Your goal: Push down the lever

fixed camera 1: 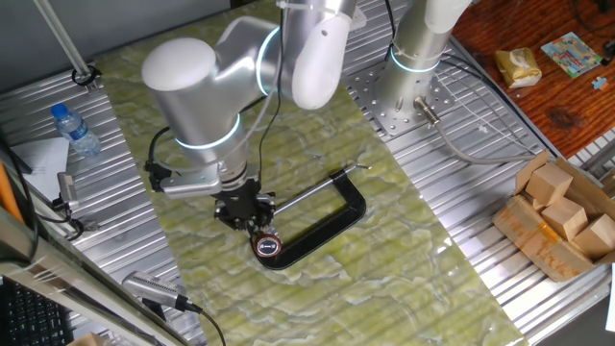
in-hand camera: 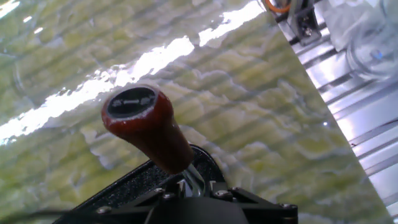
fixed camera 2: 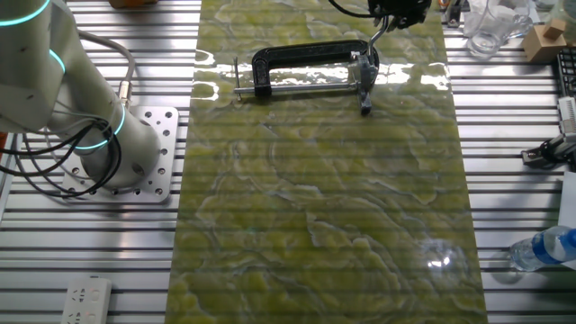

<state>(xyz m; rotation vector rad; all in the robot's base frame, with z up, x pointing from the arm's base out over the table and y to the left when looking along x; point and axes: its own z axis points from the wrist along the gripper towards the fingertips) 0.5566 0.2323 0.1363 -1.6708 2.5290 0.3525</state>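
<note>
The lever's red knob [fixed camera 1: 266, 247] with its black cap stands at the near-left end of the black C-shaped clamp [fixed camera 1: 332, 223] on the green marbled mat. In the hand view the knob [in-hand camera: 144, 124] rises slanting up and to the left from between my fingers. Its short silvery arm [in-hand camera: 194, 177] sits in the narrow gap between them. My gripper [fixed camera 1: 252, 225] comes down on the lever from the upper left and is shut on the lever's arm just below the knob [in-hand camera: 189, 182]. The other fixed view shows the clamp [fixed camera 2: 306, 56] at the mat's far end, with the gripper [fixed camera 2: 396, 11] at the frame's top edge.
The clamp's long steel rod [fixed camera 1: 317, 189] runs to the back right. A water bottle [fixed camera 1: 73, 130] stands at the left, and a box of wooden blocks [fixed camera 1: 562, 213] stands at the right. The arm's base [fixed camera 1: 411, 91] is bolted at the back. Glassware [fixed camera 2: 490, 27] stands beside the mat.
</note>
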